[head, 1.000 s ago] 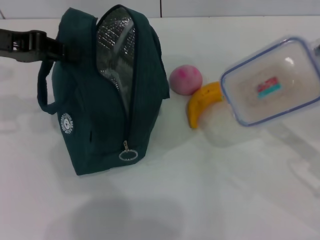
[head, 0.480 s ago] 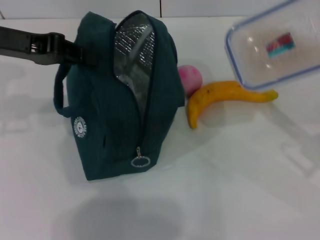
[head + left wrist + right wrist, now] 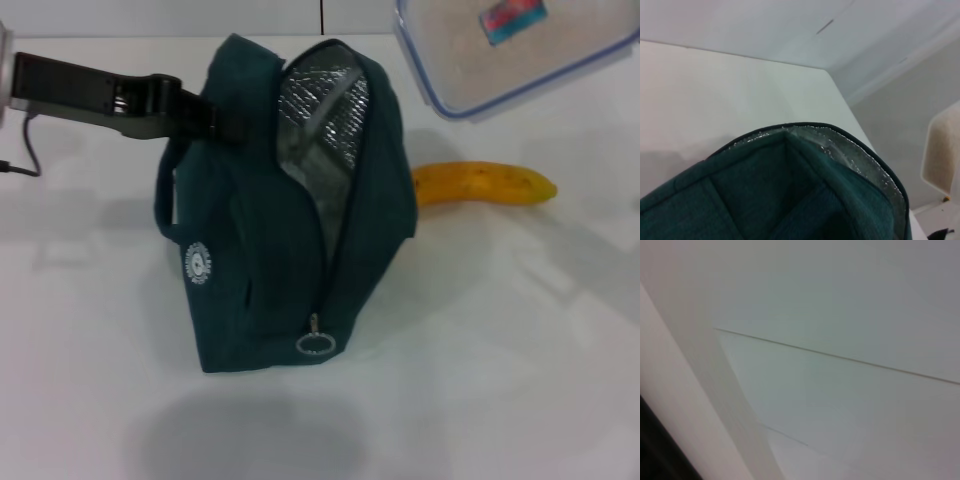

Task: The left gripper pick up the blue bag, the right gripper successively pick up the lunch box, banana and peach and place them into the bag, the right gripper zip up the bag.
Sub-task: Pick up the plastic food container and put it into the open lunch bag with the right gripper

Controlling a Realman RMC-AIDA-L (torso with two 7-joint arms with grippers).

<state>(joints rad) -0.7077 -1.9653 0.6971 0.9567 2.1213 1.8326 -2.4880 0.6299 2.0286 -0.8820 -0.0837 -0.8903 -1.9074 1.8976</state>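
The blue bag stands on the white table, its top unzipped and the foil lining showing. My left gripper reaches in from the left and is shut on the bag's handle at the top. The lunch box hangs in the air, tilted, above and to the right of the bag's opening; the right gripper is out of view. The banana lies on the table right of the bag. The peach is hidden. The left wrist view shows the bag's rim.
The zip pull ring hangs at the near end of the bag's zip. A cable hangs in the air at the far left. The white table meets a wall at the back.
My left gripper and the bag have moved right. The lunch box has risen and moved left toward the bag's opening. The bag now covers the peach.
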